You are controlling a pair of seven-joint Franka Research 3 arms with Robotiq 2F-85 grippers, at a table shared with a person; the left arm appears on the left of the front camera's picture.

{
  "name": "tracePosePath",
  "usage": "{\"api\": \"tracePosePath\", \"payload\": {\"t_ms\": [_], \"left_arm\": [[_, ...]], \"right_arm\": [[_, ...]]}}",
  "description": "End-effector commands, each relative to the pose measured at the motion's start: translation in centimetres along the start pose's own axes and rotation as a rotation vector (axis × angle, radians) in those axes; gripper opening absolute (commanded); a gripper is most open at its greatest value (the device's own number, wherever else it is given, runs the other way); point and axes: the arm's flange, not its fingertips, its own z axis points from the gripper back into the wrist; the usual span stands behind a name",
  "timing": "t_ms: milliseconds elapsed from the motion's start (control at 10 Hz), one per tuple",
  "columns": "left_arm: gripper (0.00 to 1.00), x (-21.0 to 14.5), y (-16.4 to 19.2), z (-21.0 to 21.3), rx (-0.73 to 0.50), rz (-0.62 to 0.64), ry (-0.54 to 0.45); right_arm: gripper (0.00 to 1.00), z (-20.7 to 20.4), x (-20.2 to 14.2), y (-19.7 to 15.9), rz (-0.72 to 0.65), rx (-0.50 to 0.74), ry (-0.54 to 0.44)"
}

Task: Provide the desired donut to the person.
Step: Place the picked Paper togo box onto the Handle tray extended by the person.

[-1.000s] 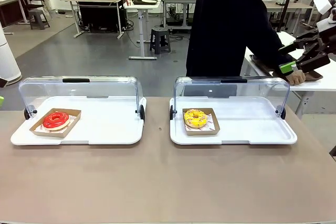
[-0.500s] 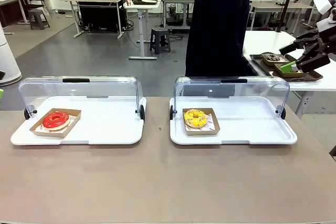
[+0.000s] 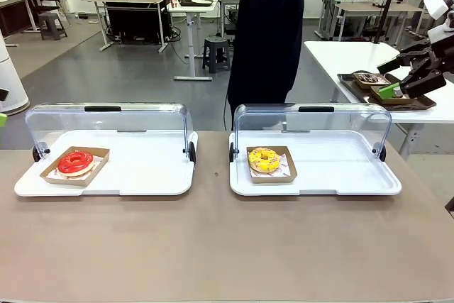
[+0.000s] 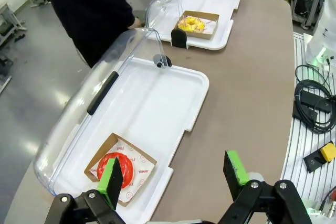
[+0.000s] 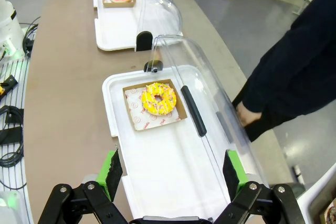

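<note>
the person [image 3: 266, 33] in dark clothing stands at the far edge of the bench [image 3: 227, 246], just behind the right tray [image 3: 355, 168], one hand [image 5: 245, 114] low beside its raised clear lid [image 3: 312, 115]. on that tray, near its left end, a yellow donut [image 3: 264, 160] sits in a cardboard holder [image 3: 286, 169]. the left tray [image 3: 142, 168], lid also up, carries a red donut [image 3: 75, 162] in its own holder near the left end. the left gripper [image 4: 176, 174] hangs off the left end of the left tray, jaws spread wide and empty. the right gripper [image 5: 170, 174] hovers over the right tray, jaws likewise apart, holding nothing. a side table [image 3: 340, 54] at far right bears a dark tray of donuts [image 3: 369, 79].
</note>
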Motion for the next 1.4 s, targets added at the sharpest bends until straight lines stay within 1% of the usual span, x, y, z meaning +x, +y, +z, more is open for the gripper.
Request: {"api": "tracePosePath", "payload": {"t_ms": [0,100,1300], "left_arm": [[1.0,-0.3,0.4,-1.5,-0.104,-0.005,0.025],[1.0,0.0,0.0,0.0,0.0,0.0,0.0],[1.0,0.0,0.0,0.0,0.0,0.0,0.0]], "right_arm": [[1.0,-0.1,-0.1,0.0,0.009,0.005,-0.005],[1.0,-0.1,-0.1,0.0,0.009,0.005,-0.005],[1.0,-0.1,-0.1,0.0,0.009,0.005,-0.005]]}}
